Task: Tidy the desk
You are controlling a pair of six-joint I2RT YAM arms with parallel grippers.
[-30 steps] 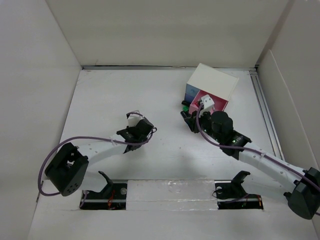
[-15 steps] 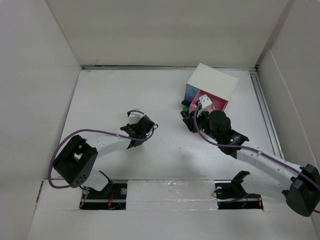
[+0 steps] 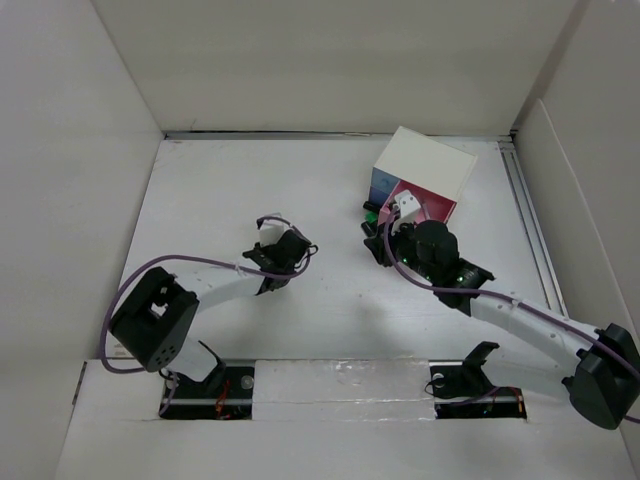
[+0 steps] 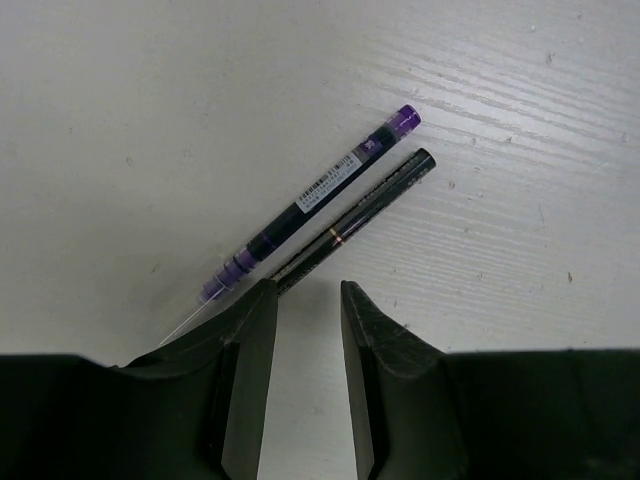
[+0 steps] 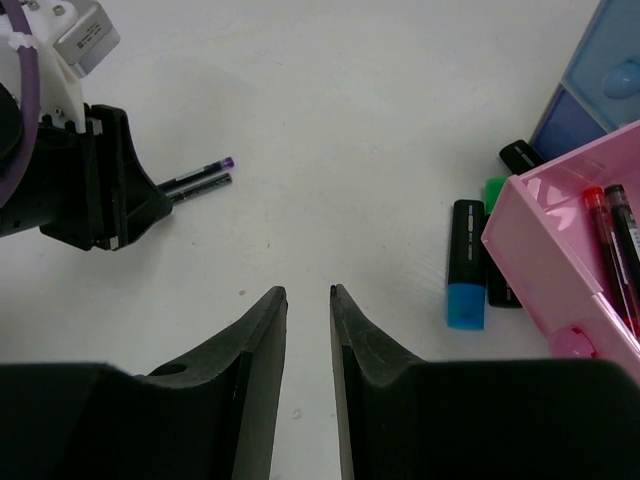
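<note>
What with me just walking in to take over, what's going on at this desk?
Two robot arms are tidying pens on the matte-white desk. The left gripper hovers, fingers open and empty, at the ends of a purple pen and a slim black pen lying side by side. The right gripper, also empty, is near the small white box, whose pink plastic drawer stands open with a red pen inside. A black marker with a blue cap lies beside the drawer.

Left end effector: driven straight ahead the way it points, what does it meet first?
The black pen: its near end lies right before the left end effector, purple pen beside it. Height over the desk unclear.
</note>
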